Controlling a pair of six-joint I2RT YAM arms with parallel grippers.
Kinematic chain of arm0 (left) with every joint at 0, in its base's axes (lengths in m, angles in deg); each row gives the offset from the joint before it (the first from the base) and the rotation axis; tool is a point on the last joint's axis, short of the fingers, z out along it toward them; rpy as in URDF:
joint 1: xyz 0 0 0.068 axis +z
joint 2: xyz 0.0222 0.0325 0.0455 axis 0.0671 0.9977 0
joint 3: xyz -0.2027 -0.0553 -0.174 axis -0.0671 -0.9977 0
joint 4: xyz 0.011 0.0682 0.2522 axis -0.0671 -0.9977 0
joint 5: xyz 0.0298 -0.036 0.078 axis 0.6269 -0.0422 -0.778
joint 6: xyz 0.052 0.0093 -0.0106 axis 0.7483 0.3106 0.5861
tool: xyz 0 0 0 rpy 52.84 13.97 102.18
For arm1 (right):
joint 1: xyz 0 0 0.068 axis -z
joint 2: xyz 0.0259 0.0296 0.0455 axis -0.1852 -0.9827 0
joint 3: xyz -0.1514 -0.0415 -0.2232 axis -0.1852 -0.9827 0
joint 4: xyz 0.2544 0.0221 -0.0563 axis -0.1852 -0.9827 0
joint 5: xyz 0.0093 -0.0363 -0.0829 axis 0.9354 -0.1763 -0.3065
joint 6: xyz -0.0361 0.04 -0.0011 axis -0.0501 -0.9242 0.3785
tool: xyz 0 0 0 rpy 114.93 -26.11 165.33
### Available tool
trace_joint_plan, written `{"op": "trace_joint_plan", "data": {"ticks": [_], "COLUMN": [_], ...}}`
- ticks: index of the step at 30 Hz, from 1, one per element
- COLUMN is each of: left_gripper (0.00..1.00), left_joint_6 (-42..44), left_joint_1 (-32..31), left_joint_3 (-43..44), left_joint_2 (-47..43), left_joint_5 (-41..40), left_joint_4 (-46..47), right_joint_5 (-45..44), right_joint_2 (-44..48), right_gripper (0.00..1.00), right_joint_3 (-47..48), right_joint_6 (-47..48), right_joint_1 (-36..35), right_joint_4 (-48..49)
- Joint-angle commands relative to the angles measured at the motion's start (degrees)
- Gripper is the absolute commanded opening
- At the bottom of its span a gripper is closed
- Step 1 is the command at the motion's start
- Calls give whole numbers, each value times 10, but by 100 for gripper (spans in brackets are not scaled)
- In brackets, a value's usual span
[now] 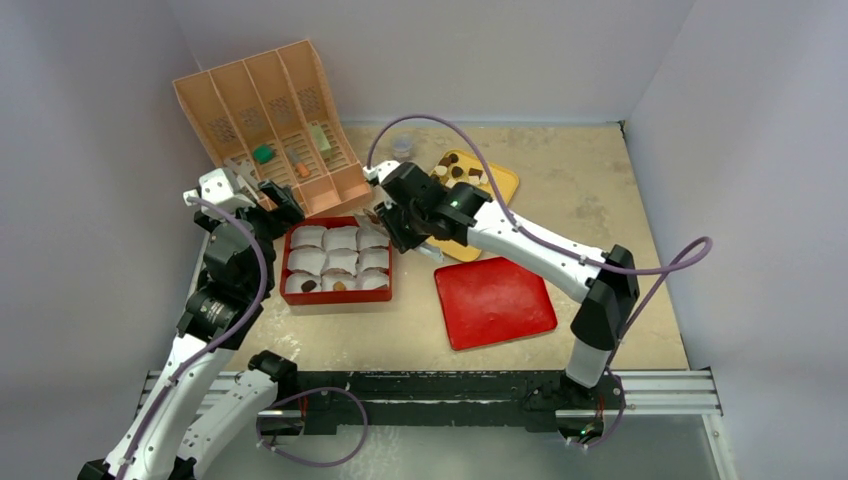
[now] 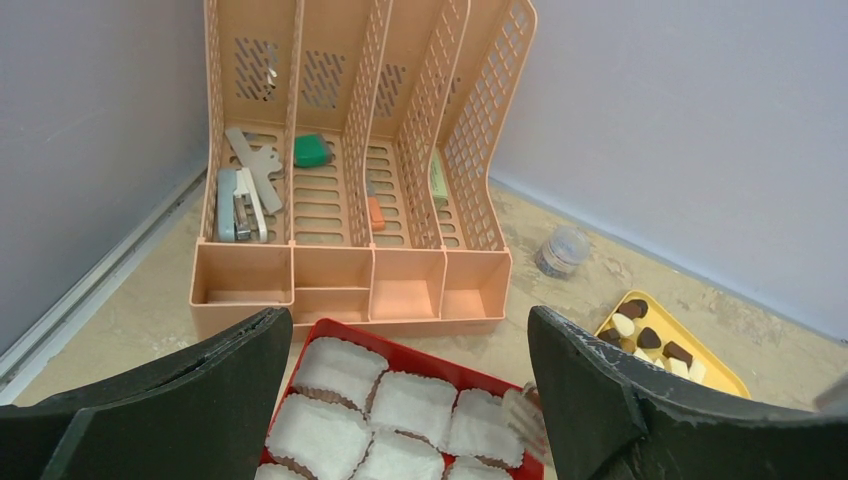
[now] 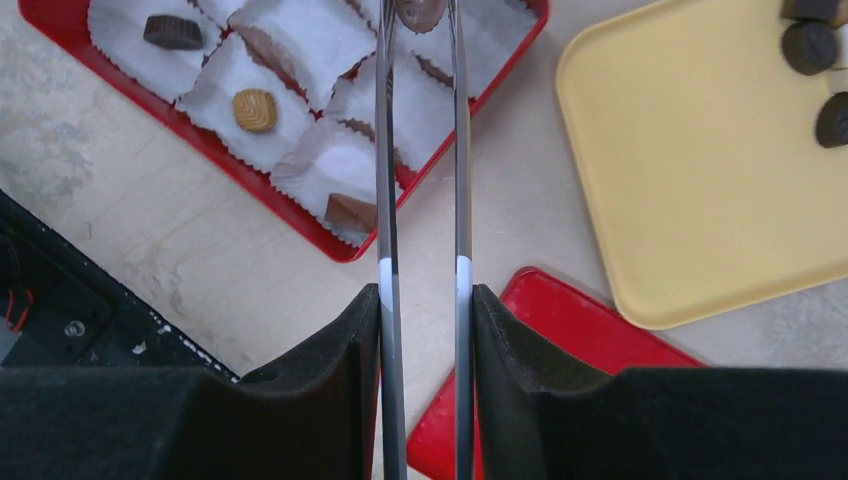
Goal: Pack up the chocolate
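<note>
Right gripper [image 3: 421, 310] clasping tongs [image 3: 386, 150], chocolate [image 3: 420, 12] half cropped

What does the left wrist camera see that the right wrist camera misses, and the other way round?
Only the left wrist view: the peach organizer, a green block in it, and a small jar.

Only the right wrist view: the right fingers clamping the tweezers, three chocolates sitting in cups, and the red lid.

Both: the red box, its white paper cups, the yellow tray, and the tweezers' tip with a chocolate.
</note>
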Motion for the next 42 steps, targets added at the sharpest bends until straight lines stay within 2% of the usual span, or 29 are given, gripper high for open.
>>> {"op": "trace_joint_plan", "data": {"ticks": [1,19,32,42], "left_gripper": [87,87,87,87], "left_joint_6": [3,1,1,1], "left_joint_1": [-1,-1,-1,-1], "left_joint_3": [2,2,2,2], "left_joint_2": [-4,-3,0,-2], "left_joint_5": [-11,-11,-9,-8], "left_joint_4": [18,19,20,20], "right_joint_5": [-6,-30,-41,-12], "right_joint_2": [-8,-88,-93,-55], "right_gripper": [27,33,42,40], "right_joint_3": [32,89,107,96], "right_joint_6": [-14,-14,-6,-12], "right_joint_1": [-25,-54,-55,-55], "right_joint_4": [-9,-105,-120,-97]}}
